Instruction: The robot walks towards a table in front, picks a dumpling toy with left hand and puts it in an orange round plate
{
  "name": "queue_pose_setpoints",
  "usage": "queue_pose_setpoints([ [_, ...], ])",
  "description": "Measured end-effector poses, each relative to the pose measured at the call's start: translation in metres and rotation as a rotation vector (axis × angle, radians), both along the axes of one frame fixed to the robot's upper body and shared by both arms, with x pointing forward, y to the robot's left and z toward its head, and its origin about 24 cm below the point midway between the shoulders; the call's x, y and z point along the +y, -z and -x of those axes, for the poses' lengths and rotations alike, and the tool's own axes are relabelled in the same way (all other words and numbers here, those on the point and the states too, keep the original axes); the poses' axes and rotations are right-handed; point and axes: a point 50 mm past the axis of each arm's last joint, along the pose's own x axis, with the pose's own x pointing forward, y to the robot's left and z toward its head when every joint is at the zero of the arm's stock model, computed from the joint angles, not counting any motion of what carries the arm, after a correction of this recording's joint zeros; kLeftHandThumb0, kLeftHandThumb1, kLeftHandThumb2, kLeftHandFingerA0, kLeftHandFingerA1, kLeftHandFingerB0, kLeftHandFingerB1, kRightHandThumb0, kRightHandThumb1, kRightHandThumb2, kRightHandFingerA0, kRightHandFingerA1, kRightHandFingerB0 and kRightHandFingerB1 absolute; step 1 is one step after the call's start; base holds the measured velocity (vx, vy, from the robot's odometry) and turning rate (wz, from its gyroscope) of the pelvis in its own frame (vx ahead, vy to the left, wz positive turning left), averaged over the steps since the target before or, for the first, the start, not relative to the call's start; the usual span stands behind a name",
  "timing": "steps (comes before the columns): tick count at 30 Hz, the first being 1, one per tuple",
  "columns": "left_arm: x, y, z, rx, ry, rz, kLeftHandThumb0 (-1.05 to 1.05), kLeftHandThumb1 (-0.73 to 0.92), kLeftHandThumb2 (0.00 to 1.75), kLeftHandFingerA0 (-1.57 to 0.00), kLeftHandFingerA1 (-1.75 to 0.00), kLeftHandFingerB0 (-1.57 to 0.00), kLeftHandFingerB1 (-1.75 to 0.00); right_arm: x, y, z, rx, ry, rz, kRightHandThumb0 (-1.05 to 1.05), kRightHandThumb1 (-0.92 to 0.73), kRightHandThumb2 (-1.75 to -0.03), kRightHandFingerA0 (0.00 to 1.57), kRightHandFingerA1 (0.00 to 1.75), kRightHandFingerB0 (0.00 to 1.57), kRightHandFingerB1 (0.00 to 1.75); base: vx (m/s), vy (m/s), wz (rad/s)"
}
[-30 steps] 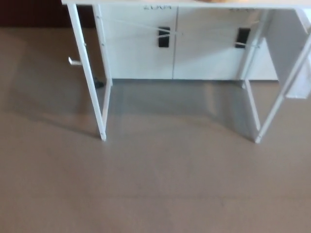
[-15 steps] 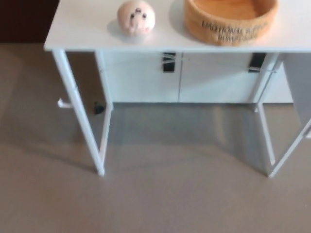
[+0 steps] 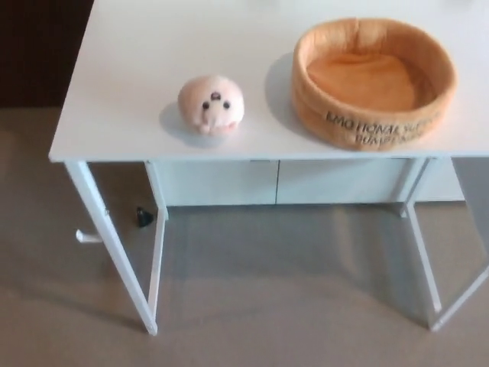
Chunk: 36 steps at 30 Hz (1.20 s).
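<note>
Head view, looking down on the desk (image 3: 130,69). Neither robot hand appeared in the frame, so how far their fingers were spread, and whether they held anything, could not be told, nor could the toy's position relative to a hand.

The dumpling toy (image 3: 212,105) lay on the white desk top toward its front-left part, near the front edge but clear of it. It was a rounded, pale pink, soft-looking form with small dark face markings turned toward the camera.

The orange round plate (image 3: 374,82) stood at 3 o'clock from the toy, well apart from it, with bare desk surface between them. It was a plush, thick-walled ring with a shallow, empty hollow and dark lettering on its near wall; its near wall sat close to the front edge.

Open white surface lay at 12 o'clock and 9 o'clock of the toy. Beneath the top, thin white legs (image 3: 114,248) stood on a grey-brown floor (image 3: 283,298); a small dark object (image 3: 144,217) lay near the left legs.
</note>
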Motion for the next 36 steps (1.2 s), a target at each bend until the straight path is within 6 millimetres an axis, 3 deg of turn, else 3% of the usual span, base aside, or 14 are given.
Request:
queue_pose_setpoints([
  [15, -0.004, 0.002, 0.004, -0.004, -0.004, 0.007, -0.33, 0.65, 0.59, -0.67, -0.61, -0.29, -0.3, -0.002, -0.001, 0.001, 0.007, -0.01, 0.012, -0.4, -0.71, -0.62, 0.63, 0.48, 0.48, 0.39, 0.13, 0.015, -0.01],
  [16, -0.002, 0.001, 0.003, -0.009, -0.01, 0.004, -0.34, 0.63, 0.59, -0.73, -0.67, -0.28, -0.31, -0.001, -0.001, 0.0, 0.005, -0.012, 0.009, -0.4, -0.72, -0.62, 0.64, 0.5, 0.48, 0.39, 0.2, 0.059, -0.12],
  [21, 0.0, 0.001, 0.008, 0.002, -0.022, -0.001, -0.33, 0.63, 0.59, -0.72, -0.72, -0.29, -0.3, 0.001, 0.0, -0.002, 0.003, -0.02, 0.005, -0.4, -0.71, -0.62, 0.63, 0.5, 0.49, 0.39, 0.08, 0.047, 0.04],
  [22, 0.0, 0.001, 0.009, 0.004, -0.022, -0.002, -0.39, 0.48, 0.77, -0.67, -0.74, -0.22, -0.43, 0.001, 0.0, -0.001, 0.005, -0.02, 0.004, -0.41, -0.71, -0.62, 0.64, 0.49, 0.48, 0.39, 0.09, -0.015, 0.05],
  [23, 0.0, 0.001, 0.01, 0.005, -0.022, -0.003, -0.22, 0.44, 0.92, -0.69, -0.77, -0.16, -0.5, 0.001, 0.0, -0.001, 0.007, -0.022, 0.004, -0.41, -0.7, -0.62, 0.65, 0.52, 0.5, 0.4, 0.0, 0.0, 0.0],
  [24, 0.0, 0.001, 0.01, 0.006, -0.022, -0.004, -0.22, 0.44, 0.92, -0.69, -0.77, -0.16, -0.5, 0.002, 0.001, -0.001, 0.008, -0.024, 0.004, -0.41, -0.7, -0.62, 0.65, 0.52, 0.5, 0.4, 0.06, -0.071, 0.07],
  [25, 0.0, 0.001, 0.01, 0.005, -0.022, -0.006, -0.29, 0.62, 0.59, -0.73, -0.69, -0.3, -0.31, 0.002, 0.001, -0.001, 0.008, -0.026, 0.004, -0.42, -0.7, -0.62, 0.65, 0.52, 0.51, 0.4, 0.06, -0.085, 0.02],
  [27, 0.0, 0.001, 0.012, 0.007, -0.023, -0.008, -0.3, 0.62, 0.59, -0.71, -0.72, -0.3, -0.31, 0.002, 0.001, 0.001, 0.01, -0.026, 0.004, -0.41, -0.69, -0.61, 0.65, 0.51, 0.5, 0.39, 0.03, -0.147, 0.07],
  [31, -0.002, 0.002, 0.014, 0.011, -0.023, -0.001, -0.32, 0.64, 0.6, -0.65, -0.61, -0.28, -0.31, 0.003, 0.002, 0.003, 0.015, -0.024, 0.001, -0.41, -0.69, -0.61, 0.65, 0.48, 0.47, 0.38, 0.04, -0.203, 0.15],
  [34, -0.003, 0.002, 0.013, 0.007, -0.022, 0.002, -0.32, 0.61, 0.58, -0.76, -0.75, -0.3, -0.31, -0.001, 0.0, 0.002, 0.013, -0.024, 0.012, -0.42, -0.69, -0.61, 0.66, 0.53, 0.51, 0.4, 0.03, -0.075, -0.03],
  [36, -0.003, 0.002, 0.013, 0.007, -0.022, 0.002, -0.3, 0.61, 0.58, -0.76, -0.71, -0.3, -0.31, -0.001, 0.0, 0.001, 0.011, -0.024, 0.011, -0.42, -0.69, -0.61, 0.66, 0.53, 0.51, 0.4, 0.02, -0.002, -0.03],
])
